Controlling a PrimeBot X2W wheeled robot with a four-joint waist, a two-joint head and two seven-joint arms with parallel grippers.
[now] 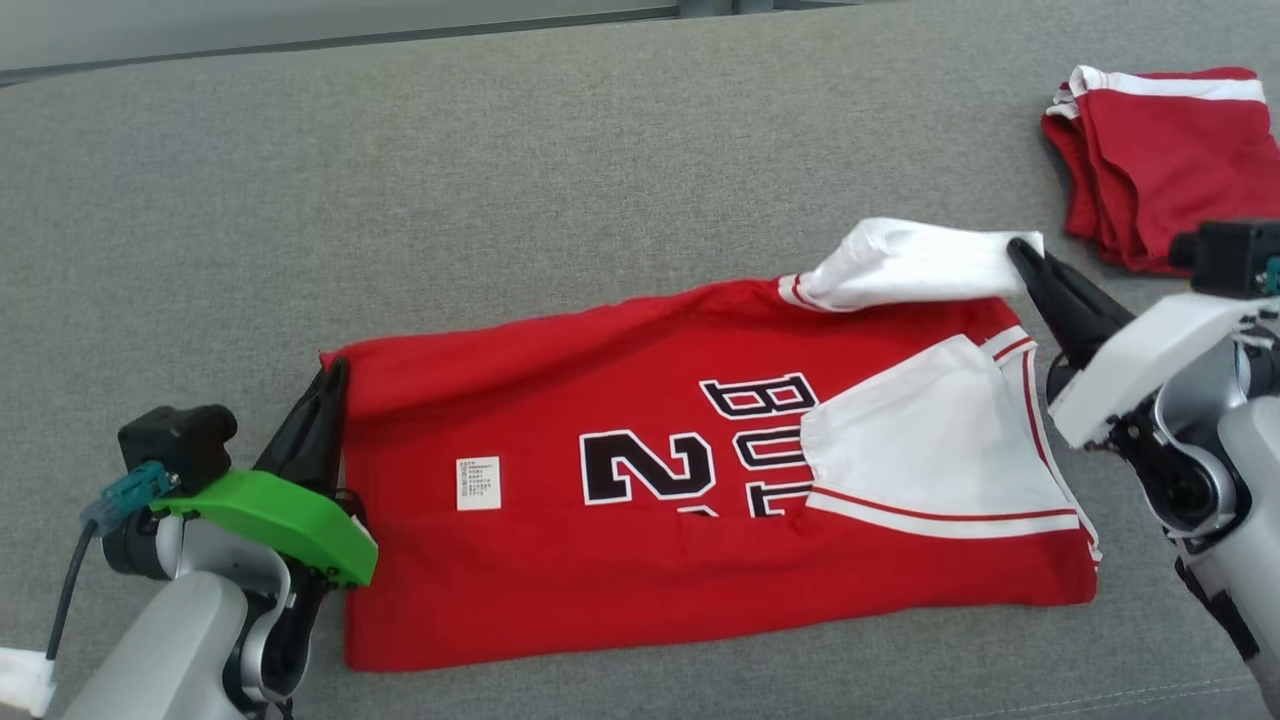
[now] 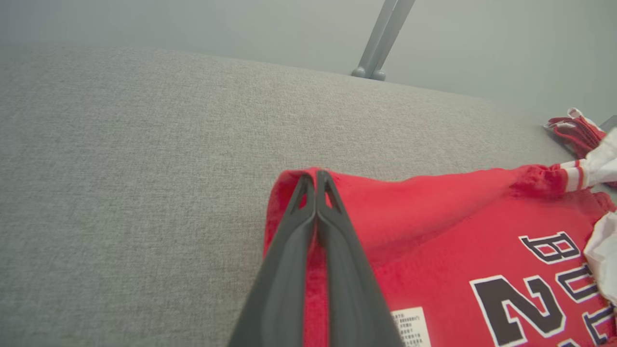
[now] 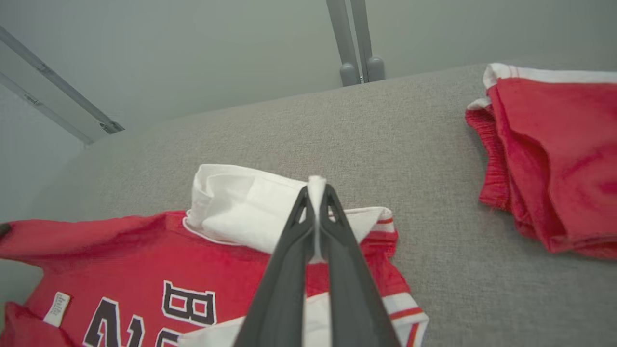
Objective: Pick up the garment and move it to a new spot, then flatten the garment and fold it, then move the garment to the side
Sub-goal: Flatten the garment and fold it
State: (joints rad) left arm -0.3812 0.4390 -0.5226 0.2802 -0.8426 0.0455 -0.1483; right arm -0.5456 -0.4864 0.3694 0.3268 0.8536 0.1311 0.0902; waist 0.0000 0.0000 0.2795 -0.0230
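Two garments on grey fabric surface (image 1: 500, 180): one red jersey (image 1: 620, 570) spread at centre, one folded red pile (image 1: 1170, 160) far right, well apart. Two claws: left claw (image 1: 337, 370) pinching jersey's red corner, right claw (image 1: 1019, 246) pinching white sleeve (image 1: 900, 265). Right wrist view adds sleeve fabric poking past fingertips.

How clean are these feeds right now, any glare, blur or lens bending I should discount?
Head view: even soft light, no glare, the red basketball jersey sharp. Left wrist view: the grey fabric surface bows at its far edge, wide-angle bending. Right wrist view: the folded red garment looks soft, slightly smeared.
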